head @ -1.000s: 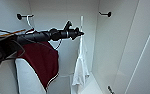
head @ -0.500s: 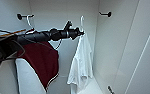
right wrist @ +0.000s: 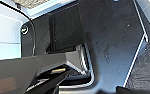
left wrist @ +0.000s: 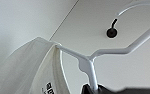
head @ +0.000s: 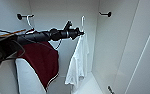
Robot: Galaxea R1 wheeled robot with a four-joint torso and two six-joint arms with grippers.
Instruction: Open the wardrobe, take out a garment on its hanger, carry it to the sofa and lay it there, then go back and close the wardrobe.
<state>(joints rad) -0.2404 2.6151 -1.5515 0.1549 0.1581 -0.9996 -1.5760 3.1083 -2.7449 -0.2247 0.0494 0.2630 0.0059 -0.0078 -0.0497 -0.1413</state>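
hanger (head: pixel 82 26) sits right at our left gripper (head: pixel 80 32) tip | we clamp it — garment (head: pixel 78 62) hangs below | inside wardrobe (head: pixel 116 50)

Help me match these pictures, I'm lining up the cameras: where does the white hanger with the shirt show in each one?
Head view: the white hanger stands upright at centre, at the left gripper, white shirt hanging below.
Left wrist view: the hanger crosses the middle, hook toward the upper right corner, shirt draped on one arm.
Right wrist view: not in it.
Shared landmark: the black wall peg.
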